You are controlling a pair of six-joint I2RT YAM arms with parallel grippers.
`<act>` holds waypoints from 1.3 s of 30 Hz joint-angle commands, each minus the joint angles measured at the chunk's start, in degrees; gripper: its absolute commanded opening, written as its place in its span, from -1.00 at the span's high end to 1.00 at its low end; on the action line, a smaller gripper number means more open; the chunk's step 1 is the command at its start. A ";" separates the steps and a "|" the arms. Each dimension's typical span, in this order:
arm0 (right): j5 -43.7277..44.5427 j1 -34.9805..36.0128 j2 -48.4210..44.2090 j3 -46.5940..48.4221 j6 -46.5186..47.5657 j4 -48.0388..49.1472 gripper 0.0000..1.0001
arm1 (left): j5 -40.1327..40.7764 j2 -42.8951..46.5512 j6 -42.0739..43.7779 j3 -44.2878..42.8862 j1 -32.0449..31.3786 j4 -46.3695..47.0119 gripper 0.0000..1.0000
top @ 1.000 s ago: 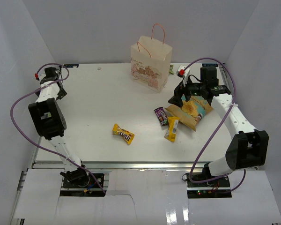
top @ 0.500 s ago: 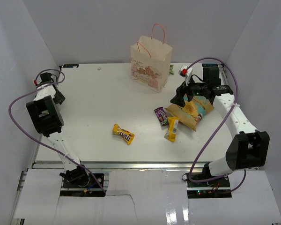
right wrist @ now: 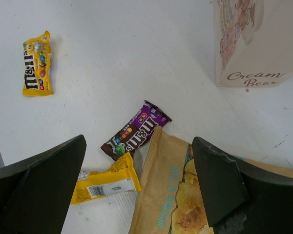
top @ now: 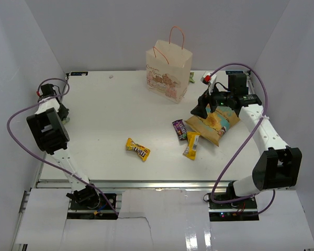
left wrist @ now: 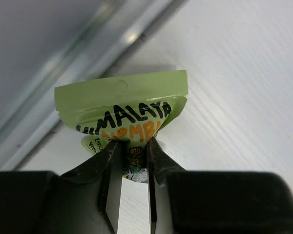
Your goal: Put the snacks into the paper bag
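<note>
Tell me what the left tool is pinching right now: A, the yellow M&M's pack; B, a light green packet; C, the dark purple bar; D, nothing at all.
B: the left wrist view shows the left tool closed on a light green packet with black lettering.

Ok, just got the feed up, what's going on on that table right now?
The left jaws are pinched on a green packet at the far left edge of the table. The right jaws hang open just above the big chip bag. The purple pack, the yellow bar and the yellow M&M's pack lie loose on the table. The paper bag stands upright at the back.
</note>
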State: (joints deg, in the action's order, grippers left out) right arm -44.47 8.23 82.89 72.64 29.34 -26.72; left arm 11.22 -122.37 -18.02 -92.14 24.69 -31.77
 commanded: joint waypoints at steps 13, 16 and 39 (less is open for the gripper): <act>-12.05 5.73 -3.61 -2.07 13.80 -11.33 -0.86 | -64.55 23.04 -12.82 32.01 -14.63 29.10 0.65; -8.54 10.74 -3.70 -1.98 17.14 -11.78 -0.87 | -70.54 24.28 -15.72 32.90 -22.89 33.77 0.65; 1.75 24.37 2.80 2.51 81.23 -23.81 -0.83 | -84.17 21.20 -17.84 28.94 -52.81 34.76 0.62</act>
State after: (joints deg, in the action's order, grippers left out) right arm -44.14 31.31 85.58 73.32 107.59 -47.37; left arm -70.30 -102.08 -36.14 -61.34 -27.90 3.03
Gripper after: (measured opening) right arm 0.939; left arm 0.293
